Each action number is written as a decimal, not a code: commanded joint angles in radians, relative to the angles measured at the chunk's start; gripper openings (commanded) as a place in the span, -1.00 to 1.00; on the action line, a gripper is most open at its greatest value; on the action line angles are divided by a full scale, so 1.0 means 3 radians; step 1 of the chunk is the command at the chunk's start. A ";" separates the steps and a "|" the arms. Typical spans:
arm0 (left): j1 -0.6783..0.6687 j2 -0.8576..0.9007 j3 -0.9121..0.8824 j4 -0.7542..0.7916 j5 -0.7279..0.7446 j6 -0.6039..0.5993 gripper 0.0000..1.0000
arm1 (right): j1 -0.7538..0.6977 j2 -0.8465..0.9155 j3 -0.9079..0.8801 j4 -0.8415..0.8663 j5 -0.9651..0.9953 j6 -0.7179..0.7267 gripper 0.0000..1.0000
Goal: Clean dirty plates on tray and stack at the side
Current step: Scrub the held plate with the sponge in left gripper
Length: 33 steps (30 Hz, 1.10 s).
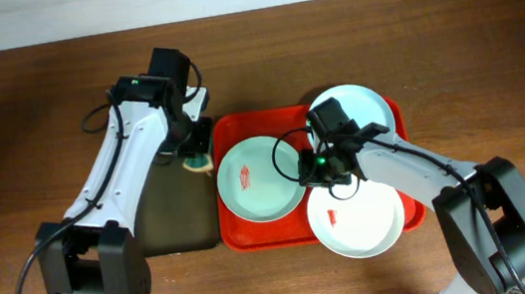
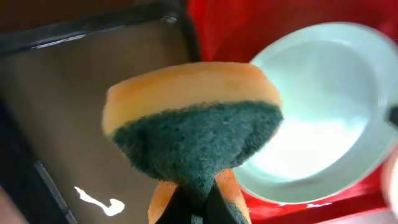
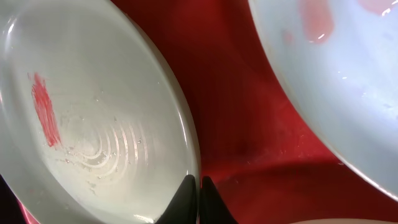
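Evidently the left plate (image 1: 266,195) is gripped on the tray (image 1: 245,235) at its 3 o'clock rim, where the right gripper (image 3: 199,190) appears pinched shut. A sponge (image 2: 193,118) is clamped in the left gripper (image 2: 198,208), just off the tray's 9 o'clock edge. From it the plate lies near, at 3 o'clock, so a short sweep is judged enough.

Red tray (image 1: 253,236), pale mint plates (image 1: 258,178) smeared red, orange-and-green sponge (image 2: 193,127), dark tray (image 1: 175,213)
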 commanded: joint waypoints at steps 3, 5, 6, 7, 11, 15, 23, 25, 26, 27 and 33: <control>-0.0107 0.0079 0.0008 0.0103 0.0388 0.0056 -1.00 | 0.0031 0.0006 0.0051 0.0010 0.0041 -0.0043 -0.92; -0.0202 0.0161 0.0008 0.0104 0.0385 -0.0006 -1.00 | 0.0031 0.0006 0.0051 0.0009 0.0041 -0.0043 -0.92; -0.0242 0.0209 0.0008 0.0099 0.0384 -0.0006 -1.00 | 0.0031 0.0006 0.0051 0.0009 0.0041 -0.0043 -0.92; -0.0308 0.0304 0.0008 0.0086 0.0384 -0.0022 -1.00 | 0.0031 0.0006 0.0051 0.0008 0.0041 -0.0043 -0.92; -0.0416 0.0565 0.0008 0.0089 0.0384 -0.0145 -1.00 | 0.0031 0.0006 0.0051 0.0005 0.0039 -0.0043 -0.92; -0.0451 0.0654 0.0008 0.0090 0.0385 -0.0146 -1.00 | 0.0031 0.0006 0.0051 -0.0008 0.0039 -0.0043 -0.92; -0.0482 0.0660 0.0008 0.0092 0.0383 -0.0182 -1.00 | 0.0031 0.0005 0.0051 -0.0018 0.0039 -0.0043 -0.92; -0.0482 0.0659 0.0008 0.0103 0.0380 -0.0182 -1.00 | 0.0031 0.0006 0.0051 -0.0018 0.0041 -0.0043 -0.92; -0.0482 0.0659 0.0008 0.0112 0.0356 -0.0184 -1.00 | 0.0031 0.0006 0.0051 -0.0018 0.0041 -0.0043 -0.92; -0.0482 0.0660 0.0008 0.0117 0.0251 -0.0270 -1.00 | 0.0031 0.0006 0.0051 -0.0018 0.0041 -0.0043 -0.92; -0.0490 0.0688 0.0008 0.0192 0.0117 -0.0392 -1.00 | 0.0031 0.0006 0.0051 -0.0018 0.0041 -0.0043 -0.92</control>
